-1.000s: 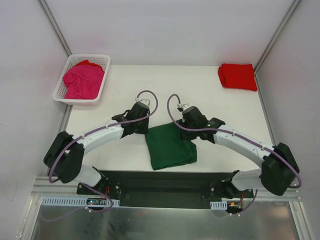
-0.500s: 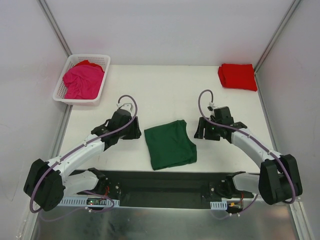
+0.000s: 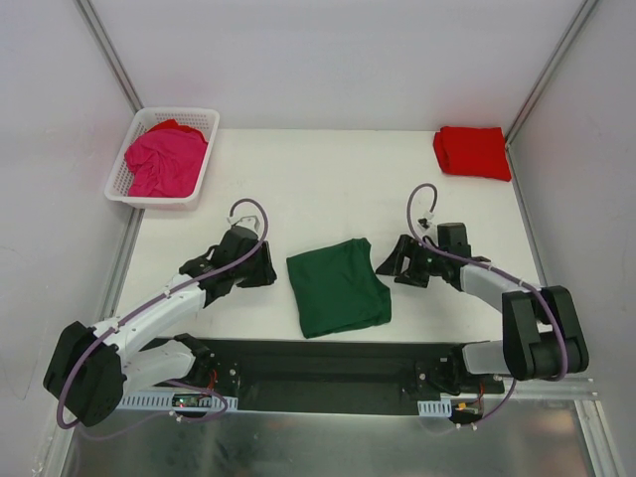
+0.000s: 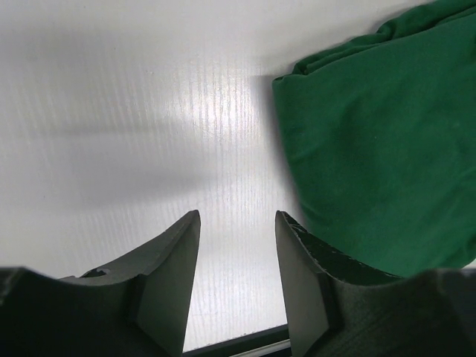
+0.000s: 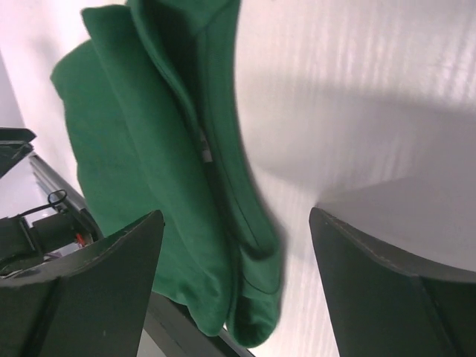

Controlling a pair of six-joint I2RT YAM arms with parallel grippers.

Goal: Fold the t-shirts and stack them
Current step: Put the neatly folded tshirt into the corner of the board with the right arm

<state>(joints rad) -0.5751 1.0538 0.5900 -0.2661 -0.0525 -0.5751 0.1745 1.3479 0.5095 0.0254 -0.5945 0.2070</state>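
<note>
The dark green t-shirt (image 3: 338, 286) lies folded at the near middle of the surface (image 3: 298, 179). My left jaws stand released beside its left edge and my right jaws gape empty beside its right. The red t-shirt (image 3: 473, 152) sits folded at the far right. The magenta t-shirt (image 3: 165, 159) is bunched in the white basket (image 3: 124, 164) at the far left, so I judge folding and stacking remain. What lies beneath it is hidden.

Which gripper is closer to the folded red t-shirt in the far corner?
Right. The right gripper is nearer the robot and left of the red t-shirt; the left gripper lies farther left, beyond the green t-shirt.
</note>
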